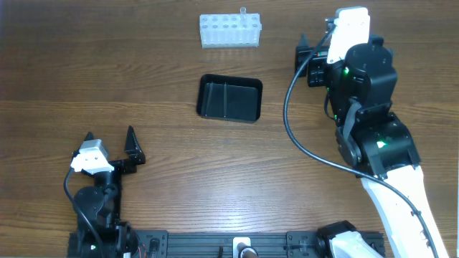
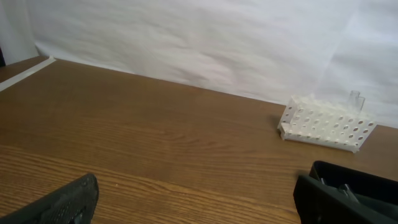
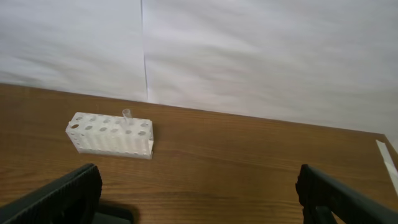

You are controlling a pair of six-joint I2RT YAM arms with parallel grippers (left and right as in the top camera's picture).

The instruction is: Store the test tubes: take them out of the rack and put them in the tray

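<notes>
A white test tube rack point(image 1: 229, 32) stands at the far middle of the table, with one clear test tube point(image 1: 243, 12) upright at its right end. The black tray point(image 1: 229, 111) lies just in front of it, and thin clear tubes seem to lie inside. My left gripper point(image 1: 110, 133) is open near the front left, far from both. My right gripper point(image 1: 302, 60) is open, raised to the right of the tray. The right wrist view shows the rack point(image 3: 112, 134) and its tube point(image 3: 127, 116) ahead; the left wrist view shows the rack point(image 2: 326, 123), tube point(image 2: 355, 99) and tray point(image 2: 354, 179).
The brown wooden table point(image 1: 107, 64) is bare on the left and front. A white wall point(image 2: 186, 37) rises behind the table's far edge. The right arm's cable point(image 1: 292, 129) loops over the table to the right of the tray.
</notes>
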